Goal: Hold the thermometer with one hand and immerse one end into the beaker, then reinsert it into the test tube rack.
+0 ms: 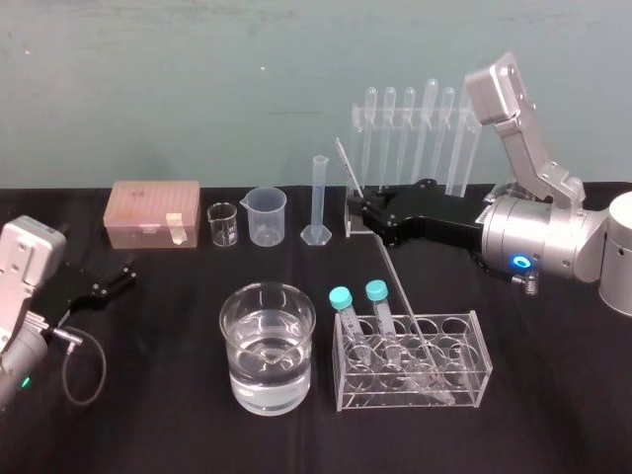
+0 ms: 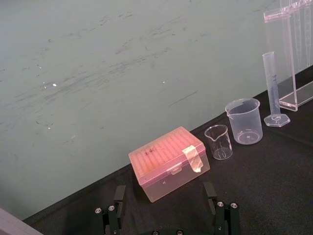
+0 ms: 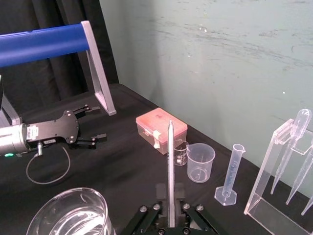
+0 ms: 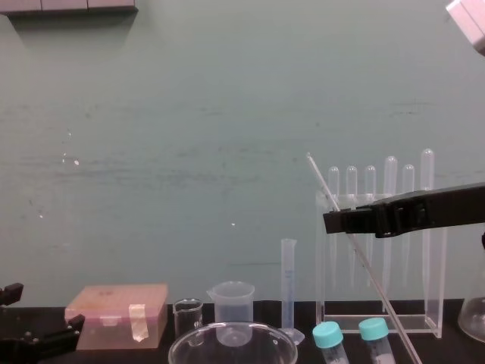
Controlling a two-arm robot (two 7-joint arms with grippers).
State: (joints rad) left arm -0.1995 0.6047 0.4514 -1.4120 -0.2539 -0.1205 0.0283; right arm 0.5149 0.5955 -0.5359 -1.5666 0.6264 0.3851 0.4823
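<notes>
My right pincer (image 1: 359,209) grips the thermometer (image 3: 170,166) mid-shaft. It is tilted, with its lower end down in the low tube holder (image 1: 476,367) beside the water-filled beaker (image 1: 268,346). My left pincer (image 1: 99,281) rests spread apart, far left. Drawn out askew, the thin glass could catch a well and snap.

A pale green wall (image 1: 197,79), scuffed and streaked, rises behind a table (image 1: 168,296) covered in black cloth. At one side hangs a black curtain (image 3: 54,83), with a blue bar (image 3: 44,44) on a grey support (image 3: 100,68) before it.
</notes>
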